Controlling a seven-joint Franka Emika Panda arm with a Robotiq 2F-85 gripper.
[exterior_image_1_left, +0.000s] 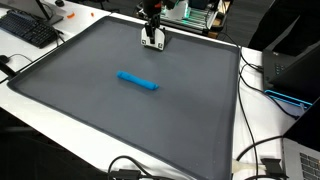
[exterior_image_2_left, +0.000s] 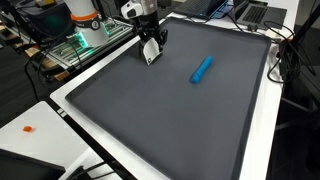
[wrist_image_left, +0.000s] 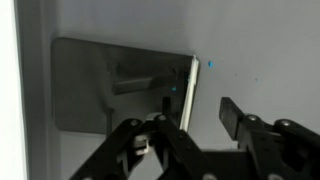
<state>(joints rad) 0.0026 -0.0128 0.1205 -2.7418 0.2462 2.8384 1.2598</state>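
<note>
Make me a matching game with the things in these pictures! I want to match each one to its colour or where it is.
Things:
1. gripper
2. tube
3. keyboard
4. mat

Clues:
A. blue, lying near the mat's middle
B. black, off the mat on the white table
C. dark grey, spread over the table
D. hangs near one edge of the mat, fingers apart

Pairs: 1-D, 2-A, 3-B, 4-C
</note>
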